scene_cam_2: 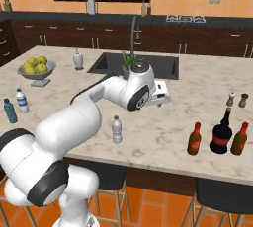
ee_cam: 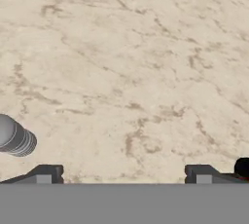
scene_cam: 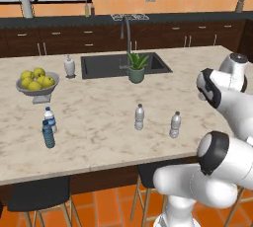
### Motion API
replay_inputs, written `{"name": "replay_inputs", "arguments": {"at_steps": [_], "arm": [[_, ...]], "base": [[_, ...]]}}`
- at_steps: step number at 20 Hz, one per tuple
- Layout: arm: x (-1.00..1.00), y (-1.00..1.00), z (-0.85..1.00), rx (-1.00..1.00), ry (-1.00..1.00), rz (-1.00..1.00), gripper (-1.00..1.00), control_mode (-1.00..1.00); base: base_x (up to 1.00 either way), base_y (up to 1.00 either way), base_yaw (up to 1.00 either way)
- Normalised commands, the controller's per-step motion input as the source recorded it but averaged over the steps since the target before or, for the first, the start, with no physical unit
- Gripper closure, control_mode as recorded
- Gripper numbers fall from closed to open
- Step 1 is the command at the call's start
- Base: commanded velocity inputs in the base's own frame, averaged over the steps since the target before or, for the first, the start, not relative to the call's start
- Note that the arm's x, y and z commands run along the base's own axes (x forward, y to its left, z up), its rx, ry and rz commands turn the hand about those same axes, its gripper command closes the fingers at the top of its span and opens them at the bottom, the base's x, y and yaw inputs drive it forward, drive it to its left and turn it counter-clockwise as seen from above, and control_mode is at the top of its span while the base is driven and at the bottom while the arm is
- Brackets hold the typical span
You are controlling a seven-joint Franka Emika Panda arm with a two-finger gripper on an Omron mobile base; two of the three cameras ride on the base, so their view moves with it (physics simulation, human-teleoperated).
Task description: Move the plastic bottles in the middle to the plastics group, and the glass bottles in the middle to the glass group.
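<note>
Two clear plastic bottles with white caps stand mid-counter, one on the left point(scene_cam: 140, 117) and one on the right point(scene_cam: 175, 125). Beside the arm, one clear bottle point(scene_cam_2: 116, 130) is visible. The plastics group is at the left front: a blue-labelled bottle point(scene_cam: 49, 119) and a blue-tinted bottle point(scene_cam: 48, 134). A brown glass bottle with a red cap point(scene_cam_2: 194, 139) stands at the right front beside a dark round bottle point(scene_cam_2: 222, 132) and another brown bottle point(scene_cam_2: 239, 139). My gripper point(scene_cam_2: 162, 97) hangs open over bare counter. In the hand view the gripper point(ee_cam: 124, 175) holds nothing, with part of a clear bottle point(ee_cam: 14, 135) at the left.
A fruit bowl point(scene_cam: 37, 84) and a white soap dispenser point(scene_cam: 69, 66) stand at the back left. The sink point(scene_cam: 99, 65) with a potted plant point(scene_cam: 137, 68) lies behind the bottles. Salt and pepper shakers point(scene_cam_2: 236, 99) stand behind the glass bottles. Stools sit under the counter's front edge.
</note>
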Motion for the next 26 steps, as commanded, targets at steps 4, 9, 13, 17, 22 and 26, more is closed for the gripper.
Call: {"name": "replay_inputs", "arguments": {"at_steps": [4, 9, 13, 17, 22, 26], "arm": [[-0.18, 0.72, 0.0, 0.23, 0.03, -0.01, -1.0, -1.0], [-0.17, 0.78, 0.0, 0.15, 0.0, -0.06, -1.0, -1.0], [-0.2, 0.6, -0.03, 0.01, 0.04, -0.09, -1.0, -1.0], [-0.2, 0.39, -0.19, 0.0, 0.14, -0.16, -1.0, -1.0], [-0.05, 0.34, -0.42, 0.0, 0.19, -0.11, -1.0, -1.0], [0.0, 0.1, -0.17, 0.0, 0.0, -0.03, -1.0, -1.0]], "base": [[0.0, 0.0, 0.0], [0.0, 0.0, 0.0], [0.0, 0.0, 0.0], [0.0, 0.0, 0.0], [0.0, 0.0, 0.0], [0.0, 0.0, 0.0]]}}
